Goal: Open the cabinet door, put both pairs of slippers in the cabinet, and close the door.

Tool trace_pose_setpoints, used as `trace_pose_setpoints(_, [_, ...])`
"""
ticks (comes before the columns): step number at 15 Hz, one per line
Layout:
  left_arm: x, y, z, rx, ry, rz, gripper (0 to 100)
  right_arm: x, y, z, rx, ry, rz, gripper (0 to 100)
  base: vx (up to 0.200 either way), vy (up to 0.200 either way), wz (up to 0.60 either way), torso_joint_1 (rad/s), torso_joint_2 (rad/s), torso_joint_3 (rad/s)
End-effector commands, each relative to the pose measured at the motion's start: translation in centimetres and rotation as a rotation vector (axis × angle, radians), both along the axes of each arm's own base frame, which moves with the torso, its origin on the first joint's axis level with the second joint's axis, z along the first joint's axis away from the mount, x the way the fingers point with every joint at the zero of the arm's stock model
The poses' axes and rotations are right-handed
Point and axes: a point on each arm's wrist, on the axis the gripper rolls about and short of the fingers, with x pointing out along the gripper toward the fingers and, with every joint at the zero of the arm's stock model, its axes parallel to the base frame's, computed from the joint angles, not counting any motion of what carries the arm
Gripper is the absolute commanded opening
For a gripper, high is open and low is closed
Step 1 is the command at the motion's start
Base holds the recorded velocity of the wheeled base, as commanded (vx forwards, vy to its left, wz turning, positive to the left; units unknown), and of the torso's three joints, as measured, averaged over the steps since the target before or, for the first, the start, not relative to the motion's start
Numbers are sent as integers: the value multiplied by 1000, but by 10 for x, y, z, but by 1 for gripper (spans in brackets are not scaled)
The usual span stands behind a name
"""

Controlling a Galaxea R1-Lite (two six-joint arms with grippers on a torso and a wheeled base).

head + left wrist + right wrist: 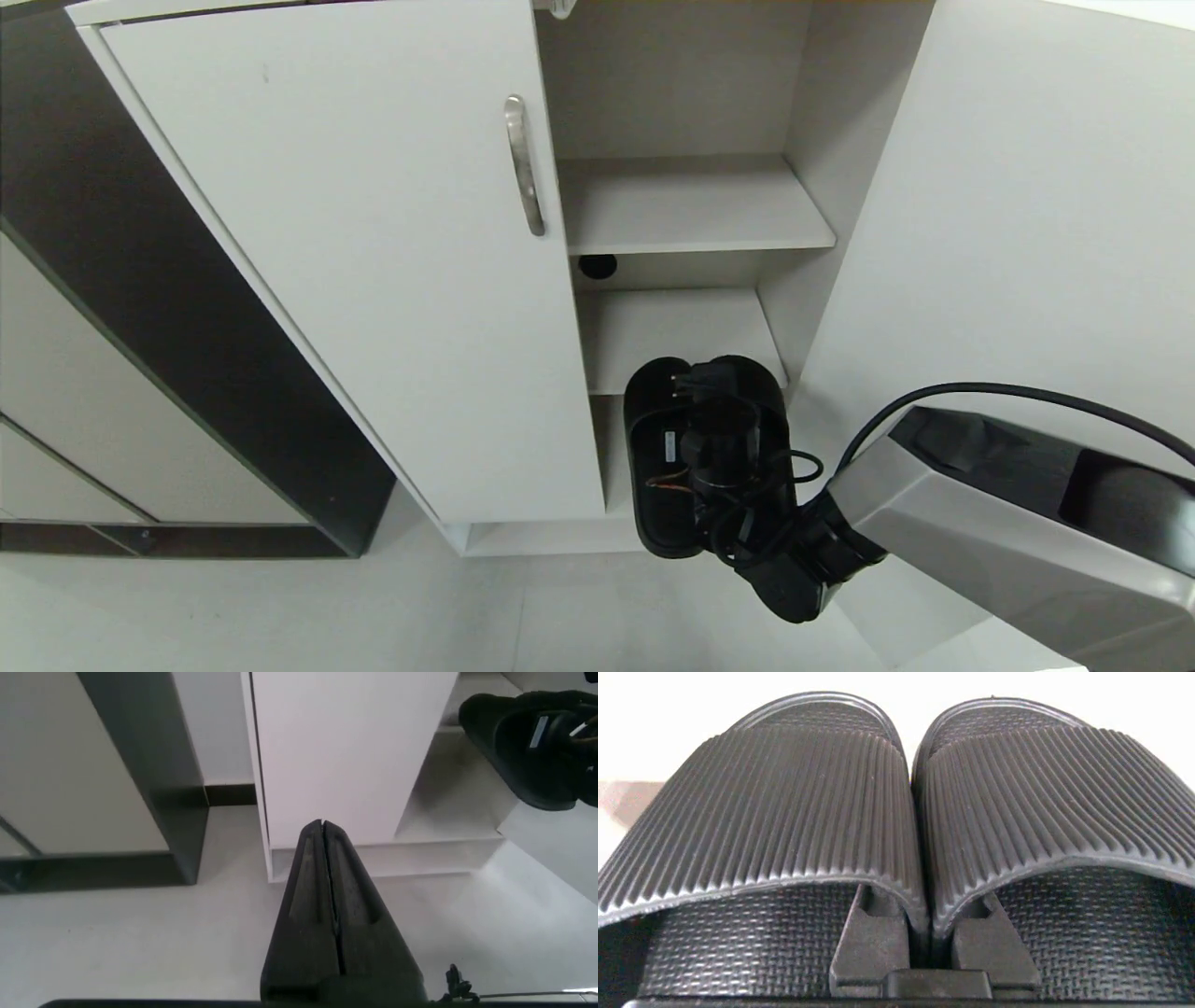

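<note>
Right gripper (923,926) clamped on the pair of black slippers (653,499) — fingers (868,943) under both ribbed straps, pinching the inner edges together. The pair hangs just before the open cabinet (691,201), at its lower shelf. Left gripper (322,905) closed tight, empty. White label (668,446) — unreadable. Pale floor (280,616).

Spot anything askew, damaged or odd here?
Nothing stands out. The right gripper holds the black slippers as a neat pair before the lower shelf; it and the upper shelf look level. The dark round spot beneath it is unclear.
</note>
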Motion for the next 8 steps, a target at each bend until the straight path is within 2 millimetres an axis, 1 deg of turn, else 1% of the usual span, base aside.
trace_pose_setpoints(1, [0,0,0,0,1,0,0,0,0,1,2,-3,0,0,200,0,0,2,2,2])
trace_pose_setpoints(7, [0,0,0,0,1,0,0,-1,0,1,4,-3,1,0,200,0,0,2,2,2])
trace_pose_setpoints(8, [0,0,0,0,1,-2,0,-1,1,2,5,-4,1,0,0,0,0,0,0,0])
